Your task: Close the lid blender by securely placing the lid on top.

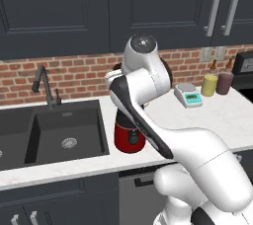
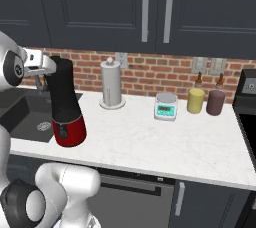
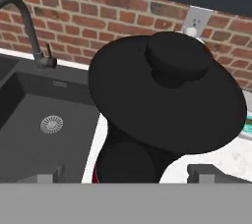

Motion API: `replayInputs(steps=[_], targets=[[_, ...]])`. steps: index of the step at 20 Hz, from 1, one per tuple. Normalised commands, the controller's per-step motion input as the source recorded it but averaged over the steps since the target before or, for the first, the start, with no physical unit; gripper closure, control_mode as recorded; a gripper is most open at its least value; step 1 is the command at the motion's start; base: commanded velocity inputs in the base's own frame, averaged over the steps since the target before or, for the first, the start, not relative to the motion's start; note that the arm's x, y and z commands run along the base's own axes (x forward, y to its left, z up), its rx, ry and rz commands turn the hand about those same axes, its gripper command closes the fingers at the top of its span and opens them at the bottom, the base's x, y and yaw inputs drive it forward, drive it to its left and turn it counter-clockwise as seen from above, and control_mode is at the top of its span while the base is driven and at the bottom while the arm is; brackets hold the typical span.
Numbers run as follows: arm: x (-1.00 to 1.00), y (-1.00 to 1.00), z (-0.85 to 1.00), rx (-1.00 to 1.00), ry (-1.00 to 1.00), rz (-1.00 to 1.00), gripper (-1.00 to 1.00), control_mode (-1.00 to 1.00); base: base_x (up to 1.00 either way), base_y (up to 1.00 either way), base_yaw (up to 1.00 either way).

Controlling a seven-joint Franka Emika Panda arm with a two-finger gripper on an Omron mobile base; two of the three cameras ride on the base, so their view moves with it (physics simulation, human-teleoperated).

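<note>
Black flat round lid point(image 3: 167, 100) sits on the tall black-and-red blender point(image 2: 66, 107), ready to close it; the gripper's point(image 3: 125, 176) fingers look released.

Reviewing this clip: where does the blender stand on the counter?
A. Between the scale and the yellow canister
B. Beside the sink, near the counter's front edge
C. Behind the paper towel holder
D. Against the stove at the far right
B. The blender stands just right of the sink, near the counter's front edge, well left of the paper towel holder and the scale.
</note>
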Motion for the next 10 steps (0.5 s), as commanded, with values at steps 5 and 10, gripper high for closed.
replayInputs(steps=[5,10], targets=[[0.48,0.19,-0.14,-0.05,0.03,-0.18,-1.0,-1.0,0.0,0.0,0.0],[0.5,0.0,-0.01,-0.01,0.0,-0.19,-1.0,-1.0,0.0,0.0,0.0]])
